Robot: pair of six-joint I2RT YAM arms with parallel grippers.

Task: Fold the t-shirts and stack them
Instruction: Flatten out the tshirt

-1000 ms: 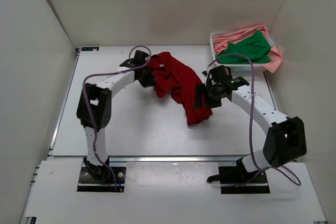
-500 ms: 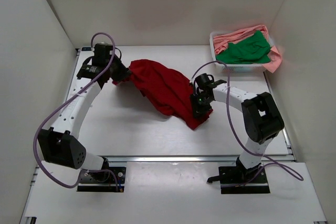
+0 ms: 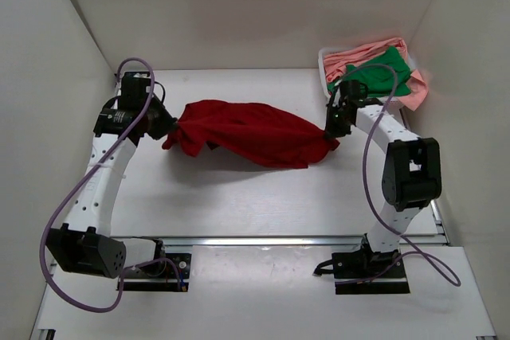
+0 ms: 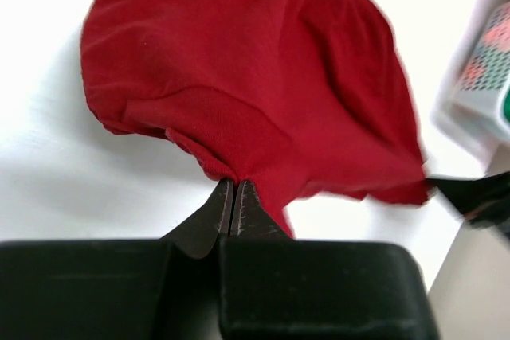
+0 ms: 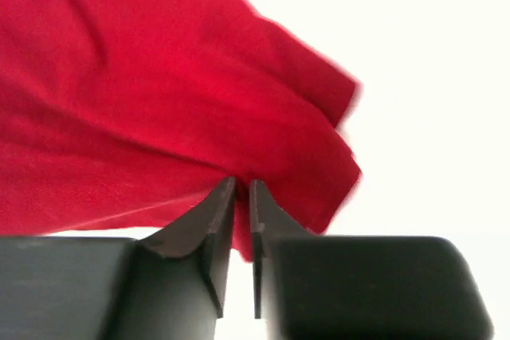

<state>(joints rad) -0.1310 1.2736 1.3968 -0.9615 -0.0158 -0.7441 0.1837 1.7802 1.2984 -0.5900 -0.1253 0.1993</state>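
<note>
Red shirt [image 3: 251, 133] is being held stretched, unfolded, between left gripper [image 3: 170, 127], 9 o'clock, and right gripper [image 3: 330, 133], 3 o'clock, the left clenching it, the right loosely around it. Green shirt [image 3: 374, 76] and pink shirt [image 3: 358, 55] are waiting unfolded, 1 o'clock.

You have a white table [image 3: 239, 197] boxed in by plain white walls [image 3: 239, 13] at the left, back and right. A white basket [image 3: 323, 64] sits at its far right corner; in the blurred left wrist view it seems perforated. A metal rail [image 3: 263, 240] runs along the table's near edge.
</note>
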